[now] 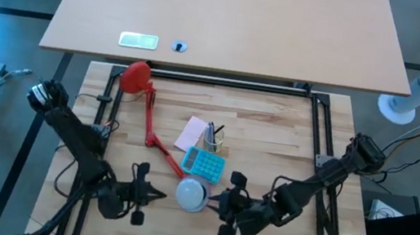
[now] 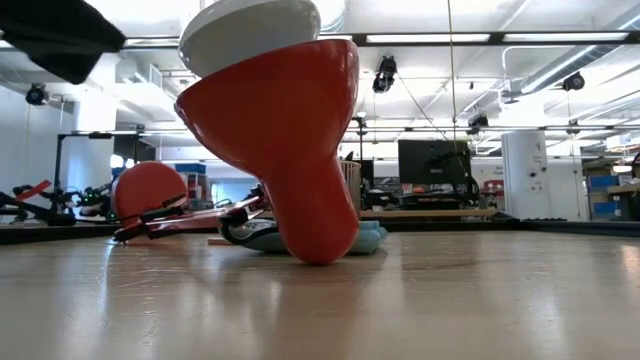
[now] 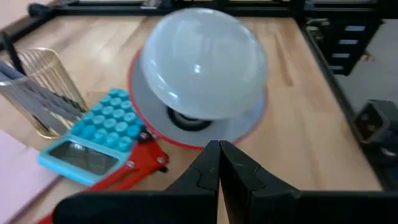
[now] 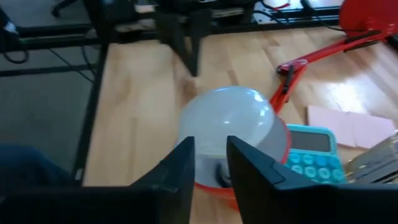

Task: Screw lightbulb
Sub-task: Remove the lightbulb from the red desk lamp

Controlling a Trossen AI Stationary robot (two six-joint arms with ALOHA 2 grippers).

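While the lightbulb (image 1: 193, 191) sits dome-up in the red lamp shade (image 2: 285, 130), that shade serves as landmark: blue calculator (image 1: 204, 164) touching its far side, wire pen cup (image 1: 212, 140) beyond. Left gripper (image 1: 151, 196), fingers pressed together, rests just beside the shade; right gripper (image 1: 217, 203), fingers apart, sits close on the opposite side.

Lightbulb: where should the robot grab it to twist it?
Probably by the lightbulb's wide domed head, across its widest part, from the side where the open right gripper is. Its neck sits down inside the red lamp shade, so only the dome sticks out.
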